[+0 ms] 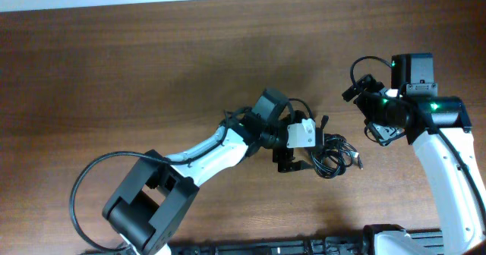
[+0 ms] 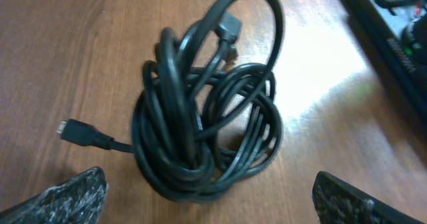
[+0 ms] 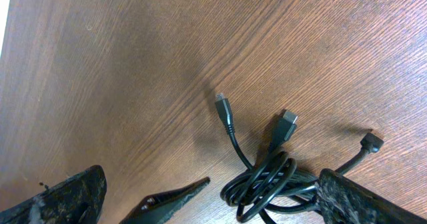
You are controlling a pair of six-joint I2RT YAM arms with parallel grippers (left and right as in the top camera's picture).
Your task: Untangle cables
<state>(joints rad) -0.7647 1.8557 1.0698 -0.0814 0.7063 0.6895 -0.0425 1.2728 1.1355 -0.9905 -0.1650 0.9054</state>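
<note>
The cables (image 1: 334, 156) lie as one knotted bundle of thin black cords on the brown table, right of centre. In the left wrist view the cables (image 2: 207, 131) sit just ahead of my open left gripper (image 2: 210, 201), touching neither finger; one plug (image 2: 77, 131) sticks out left and another (image 2: 227, 31) rests on top. From above, my left gripper (image 1: 310, 145) stands at the bundle's left edge. My right gripper (image 1: 370, 112) hovers open to the upper right. In its wrist view the right gripper (image 3: 210, 191) is above the cables (image 3: 267, 181), three plug ends fanning outward.
Dark equipment (image 2: 393, 31) runs along the table's front edge (image 1: 304, 247). The left arm's own black wire (image 1: 83, 187) loops at its base. A pointed black finger (image 3: 173, 201) of the left gripper shows beside the bundle in the right wrist view.
</note>
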